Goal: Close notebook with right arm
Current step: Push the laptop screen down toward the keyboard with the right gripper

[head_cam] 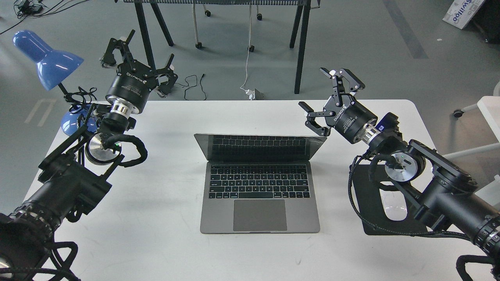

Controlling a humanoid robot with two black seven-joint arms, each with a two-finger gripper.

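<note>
The notebook [259,203], space-grey with a black keyboard and large trackpad, lies open at the table's middle. Its dark screen [259,148] leans forward over the keyboard. My right gripper [315,89] is open and empty, just above and to the right of the lid's top right corner. Its lower finger [317,129] sits right at that corner; I cannot tell if it touches. The blue part shows behind its wrist. My left gripper [145,50] is open and empty above the table's far left edge, well away from the notebook.
A black mouse pad [373,218] with a white mouse [392,210] lies right of the notebook, partly under my right arm. A blue desk lamp [47,58] stands at the far left corner. Black table legs [301,47] stand beyond the white table [156,234].
</note>
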